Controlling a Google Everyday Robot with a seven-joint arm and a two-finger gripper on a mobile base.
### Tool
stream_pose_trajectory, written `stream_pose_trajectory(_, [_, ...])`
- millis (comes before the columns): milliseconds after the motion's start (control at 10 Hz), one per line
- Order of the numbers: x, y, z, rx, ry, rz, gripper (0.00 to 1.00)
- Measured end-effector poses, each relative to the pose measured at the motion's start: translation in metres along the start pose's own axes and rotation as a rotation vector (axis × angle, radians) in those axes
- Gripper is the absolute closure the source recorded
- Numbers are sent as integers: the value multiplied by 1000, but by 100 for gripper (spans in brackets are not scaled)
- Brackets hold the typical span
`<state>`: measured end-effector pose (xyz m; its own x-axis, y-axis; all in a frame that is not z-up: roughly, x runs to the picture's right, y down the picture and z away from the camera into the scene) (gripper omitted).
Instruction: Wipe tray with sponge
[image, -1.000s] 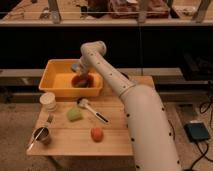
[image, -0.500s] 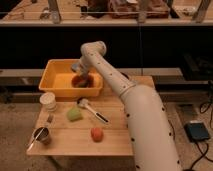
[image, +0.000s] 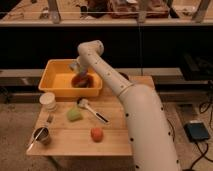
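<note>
The yellow-orange tray (image: 59, 86) stands at the back left of the wooden table. My arm reaches over it from the right, and the gripper (image: 80, 76) is high over the tray, right above a small dark red-brown bowl (image: 83, 81). Its fingers are partly open. I cannot make out the sponge; it is hidden at the gripper or behind the arm.
In front of the tray are a white cup (image: 48, 100), a green lump (image: 75, 115), a white-headed brush with a dark handle (image: 93, 111), an orange-red ball (image: 96, 134) and a metal cup holding a utensil (image: 41, 135). Dark shelving runs behind the table (image: 65, 145).
</note>
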<state>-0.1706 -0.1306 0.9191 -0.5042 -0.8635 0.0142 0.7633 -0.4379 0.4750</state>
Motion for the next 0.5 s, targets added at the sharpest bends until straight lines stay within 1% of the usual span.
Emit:
stream_pose_trajectory(100, [10,-11,0,-2,14,145,80])
stream_pose_trajectory(400, [28,-35,0,18,36,373,80])
stream_pose_trajectory(500, [31,-40,0,23,39,413,80])
